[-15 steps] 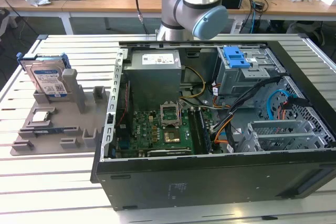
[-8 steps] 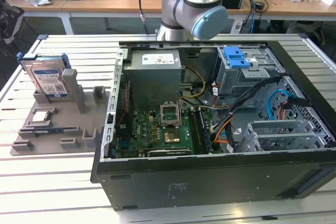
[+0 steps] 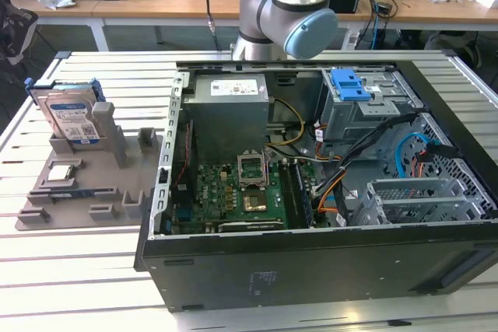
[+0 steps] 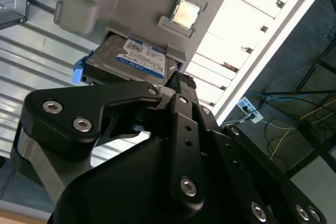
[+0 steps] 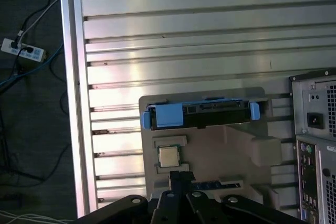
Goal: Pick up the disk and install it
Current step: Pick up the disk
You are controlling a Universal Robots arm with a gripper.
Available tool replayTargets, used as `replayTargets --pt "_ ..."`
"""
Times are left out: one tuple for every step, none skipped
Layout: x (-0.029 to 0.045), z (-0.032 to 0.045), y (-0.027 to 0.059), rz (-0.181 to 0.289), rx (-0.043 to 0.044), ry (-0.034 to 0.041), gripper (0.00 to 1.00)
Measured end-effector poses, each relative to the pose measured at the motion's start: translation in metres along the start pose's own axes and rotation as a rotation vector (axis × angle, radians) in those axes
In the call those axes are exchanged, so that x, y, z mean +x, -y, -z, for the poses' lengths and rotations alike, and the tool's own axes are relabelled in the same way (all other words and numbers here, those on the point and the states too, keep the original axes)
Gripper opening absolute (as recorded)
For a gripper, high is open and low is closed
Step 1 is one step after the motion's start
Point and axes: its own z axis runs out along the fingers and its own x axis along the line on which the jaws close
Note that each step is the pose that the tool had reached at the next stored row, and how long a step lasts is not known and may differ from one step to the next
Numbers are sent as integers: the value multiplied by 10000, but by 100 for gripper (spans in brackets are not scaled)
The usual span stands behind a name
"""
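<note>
Over slatted tabletop (image 3: 78, 270), hovers near disk (image 4: 134, 59) standing in grey holder (image 5: 226, 148), pincer (image 4: 177, 83) grip untellable; pick-up stage, calls for aligned descent.

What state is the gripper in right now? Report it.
Gripper: cannot be told, open or closed. Flat rectangular silver metal disk in its blue plastic bracket stands in the grey holder, not gripped.
</note>
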Motion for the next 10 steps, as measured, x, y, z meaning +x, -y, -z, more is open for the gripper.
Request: replayTargets --pt "0 0 0 0 0 0 11" --pt "0 0 0 0 0 0 11" --pt "-1 0 0 0 0 0 11" --pt "-1 0 0 0 0 0 11" --pt "-1 0 0 0 0 0 11" --pt "-1 0 0 -3 0 0 11" --pt "-1 0 0 -18 2 0 11" --pt "-2 0 0 -38 7 1 11" --pt "-2 0 1 -69 16 1 11" --pt "-2 -1 1 -155 34 3 11"
